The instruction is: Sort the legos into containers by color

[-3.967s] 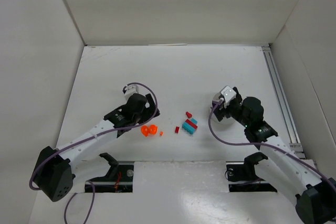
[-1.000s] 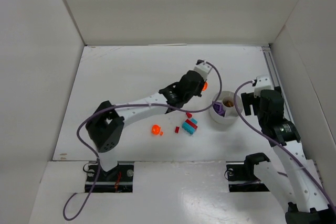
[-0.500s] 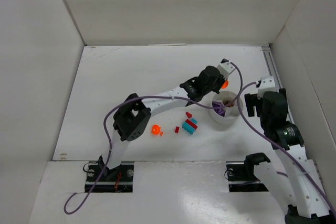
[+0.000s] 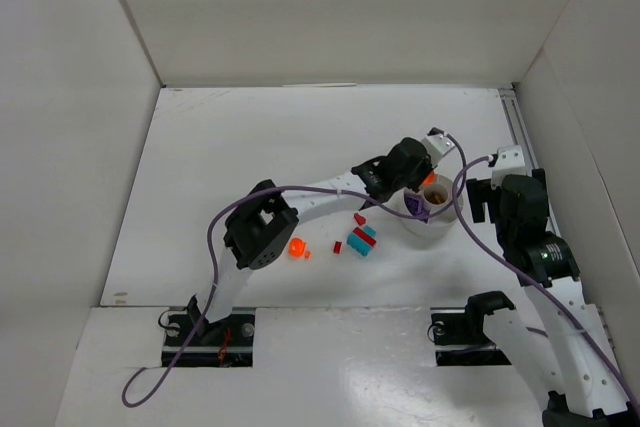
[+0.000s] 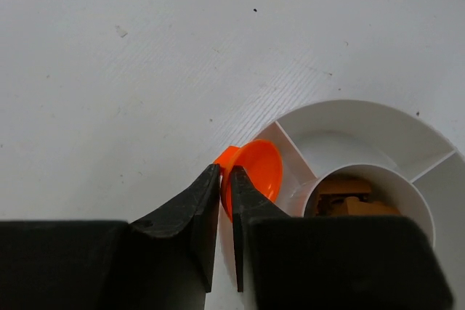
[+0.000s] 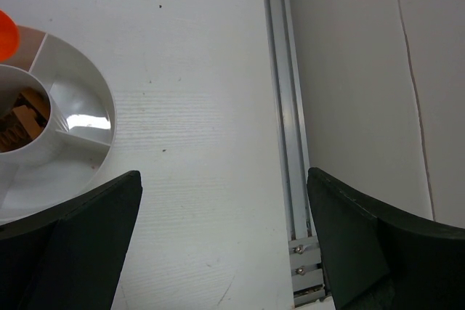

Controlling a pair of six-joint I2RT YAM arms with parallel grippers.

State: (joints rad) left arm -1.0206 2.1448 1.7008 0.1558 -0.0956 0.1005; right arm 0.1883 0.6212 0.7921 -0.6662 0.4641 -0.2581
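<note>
At bowl (image 4: 428, 231) rim | we count 1 bowl, 1 orange lego (image 5: 254, 174) pinched in left gripper (image 5: 225, 177), jaws nearly together | right gripper (image 6: 224, 179) spread wide, holding nothing | loose legos (image 4: 362, 237) on table (image 4: 250, 147): 3 red, 2 teal, 2 orange

White counter (image 4: 250, 147), matt with a few dark specks, enclosed by a back wall (image 4: 340, 7), left wall (image 4: 70, 147) and right wall (image 4: 600, 77), all plain white. A grey metal rail (image 6: 285, 107) runs along the counter's right edge; two screws (image 6: 298, 250) show at its near end. A thin dark line (image 6: 409, 70) crosses the white surface beyond the rail.
</note>
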